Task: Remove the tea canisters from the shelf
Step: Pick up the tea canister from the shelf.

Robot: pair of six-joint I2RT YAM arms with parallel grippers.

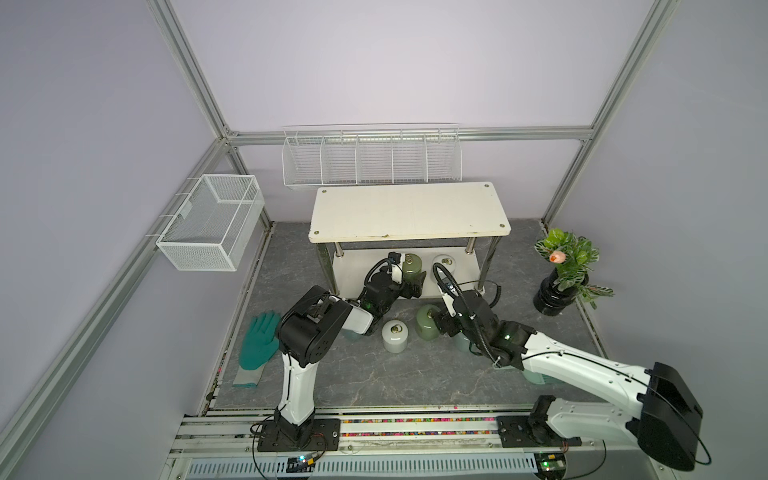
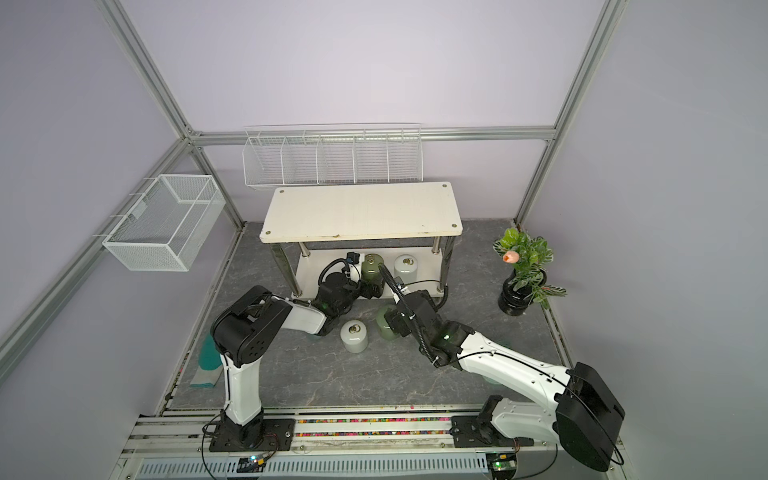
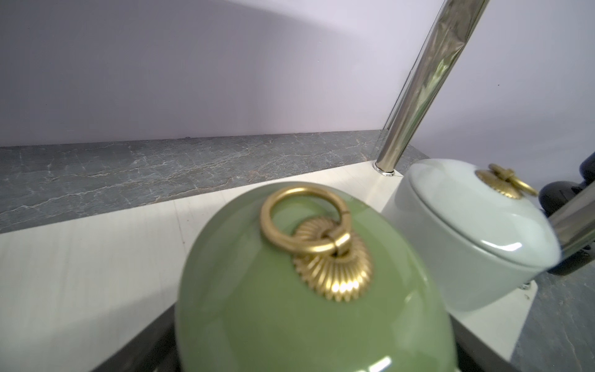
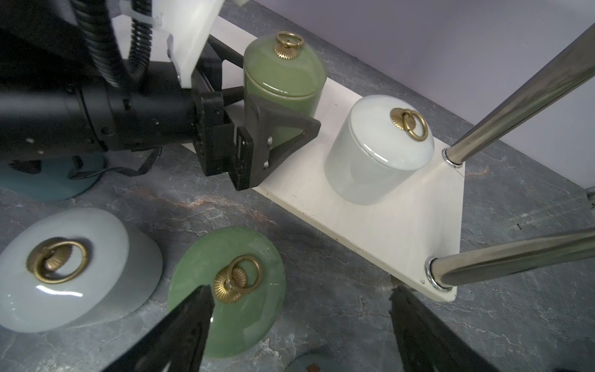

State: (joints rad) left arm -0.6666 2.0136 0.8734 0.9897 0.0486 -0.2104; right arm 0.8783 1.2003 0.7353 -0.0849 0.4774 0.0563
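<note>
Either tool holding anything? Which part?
Nothing clearly held: left tool straddles the body of the glossy green ceramic canister on the lower shelf board, grip uncertain; right tool open.

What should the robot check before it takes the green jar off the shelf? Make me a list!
1. Left gripper around the shelved green canister: ok, a jaw on each side.
2. Grip closed: not ok, the jaws stand open.
3. White canister apart from it: ok, a gap shows.
4. Headroom under the top board: cannot tell.
5. Right gripper out of the way: seems ok, open above the second green canister, down on the table.
</note>
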